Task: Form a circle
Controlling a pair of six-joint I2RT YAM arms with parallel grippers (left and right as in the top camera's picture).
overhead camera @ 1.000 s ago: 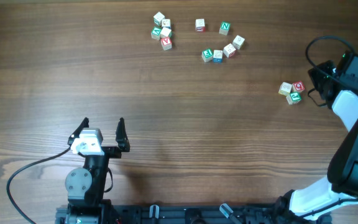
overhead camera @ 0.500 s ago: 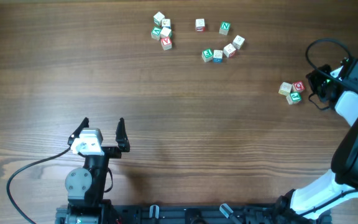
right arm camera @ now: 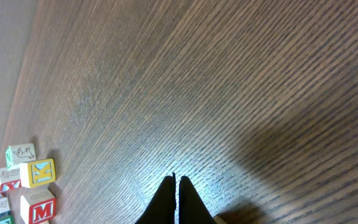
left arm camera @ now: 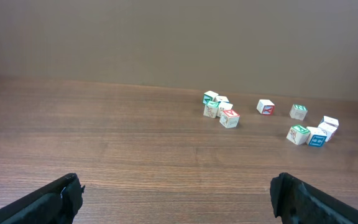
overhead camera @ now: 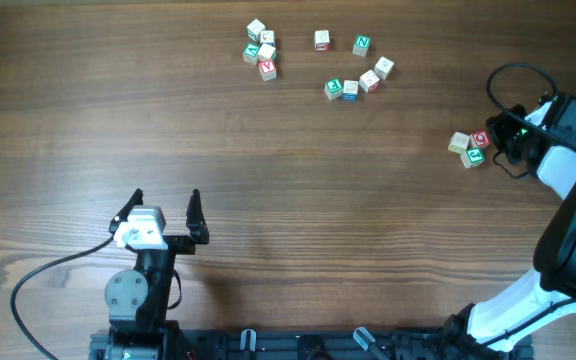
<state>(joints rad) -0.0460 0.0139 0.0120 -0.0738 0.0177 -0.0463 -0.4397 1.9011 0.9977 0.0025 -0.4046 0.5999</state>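
Right wrist: K block [right arm camera: 41,172], M block [right arm camera: 42,211]

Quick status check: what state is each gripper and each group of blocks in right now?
left gripper: open, empty, near its base.
right gripper: shut, holding nothing, low over the wood next to the right blocks.
left block cluster: bunched together, not in any ring.
middle blocks: six in an open arc, circle not closed.
right blocks: three huddled together, apart from the rest.
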